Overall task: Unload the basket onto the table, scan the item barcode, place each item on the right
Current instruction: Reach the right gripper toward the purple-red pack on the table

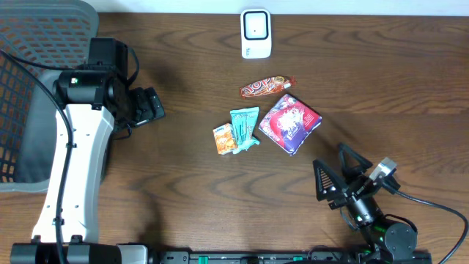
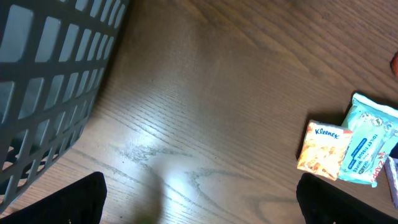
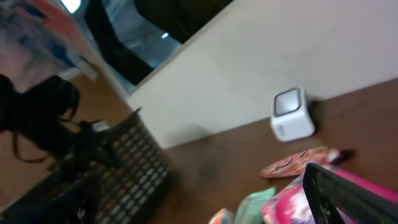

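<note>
Gaping empty above the wood-grain tabletop, the right arm's jaws face a glossy purple pouch, a crinkled teal wipes packet and an orange Kleenex pack lying mid-tabletop. Farther off lies a slim red wrapper, then the boxy white scanner. The left arm stretches forward, jaws released, beside the grey mesh basket.
</note>
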`<state>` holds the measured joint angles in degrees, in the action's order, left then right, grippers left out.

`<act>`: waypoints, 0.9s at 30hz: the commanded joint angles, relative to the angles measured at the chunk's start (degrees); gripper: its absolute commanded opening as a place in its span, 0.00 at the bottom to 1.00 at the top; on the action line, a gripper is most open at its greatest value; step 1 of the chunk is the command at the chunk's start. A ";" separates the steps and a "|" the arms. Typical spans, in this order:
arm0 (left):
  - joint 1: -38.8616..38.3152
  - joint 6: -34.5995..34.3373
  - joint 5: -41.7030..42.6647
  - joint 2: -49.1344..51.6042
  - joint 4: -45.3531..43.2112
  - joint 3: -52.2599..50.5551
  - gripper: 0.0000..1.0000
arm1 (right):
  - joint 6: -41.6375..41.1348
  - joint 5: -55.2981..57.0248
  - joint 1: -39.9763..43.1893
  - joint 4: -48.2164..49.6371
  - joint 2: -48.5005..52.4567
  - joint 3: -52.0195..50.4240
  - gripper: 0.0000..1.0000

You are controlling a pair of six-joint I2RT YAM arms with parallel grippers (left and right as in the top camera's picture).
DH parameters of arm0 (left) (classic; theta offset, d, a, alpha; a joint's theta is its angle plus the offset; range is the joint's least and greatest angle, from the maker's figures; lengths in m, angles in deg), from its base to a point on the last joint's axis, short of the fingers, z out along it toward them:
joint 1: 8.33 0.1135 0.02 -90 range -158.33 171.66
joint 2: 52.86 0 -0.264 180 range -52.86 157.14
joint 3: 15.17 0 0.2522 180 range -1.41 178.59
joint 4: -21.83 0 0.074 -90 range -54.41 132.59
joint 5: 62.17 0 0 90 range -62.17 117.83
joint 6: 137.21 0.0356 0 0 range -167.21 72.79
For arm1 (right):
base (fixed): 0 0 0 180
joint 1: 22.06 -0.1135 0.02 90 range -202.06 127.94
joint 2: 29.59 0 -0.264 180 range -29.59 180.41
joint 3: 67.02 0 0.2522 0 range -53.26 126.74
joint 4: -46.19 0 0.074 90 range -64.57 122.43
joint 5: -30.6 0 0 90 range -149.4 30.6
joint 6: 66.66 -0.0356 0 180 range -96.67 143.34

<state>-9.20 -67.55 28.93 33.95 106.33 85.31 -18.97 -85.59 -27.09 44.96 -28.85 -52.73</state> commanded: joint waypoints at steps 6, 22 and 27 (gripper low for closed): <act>0.26 0.28 -0.92 0.33 0.37 -0.37 0.98 | 7.19 0.66 0.13 -18.62 8.72 12.13 0.99; 0.26 0.28 -0.92 0.33 0.37 -0.37 0.98 | 11.08 -8.87 0.07 -33.14 46.05 37.48 0.99; 0.26 0.28 -0.92 0.33 0.37 -0.37 0.98 | 11.06 -7.85 0.13 -33.11 50.64 37.48 0.99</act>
<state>-9.18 -67.55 28.93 33.97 106.33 85.31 -9.02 -92.92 -27.09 11.96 20.50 -15.83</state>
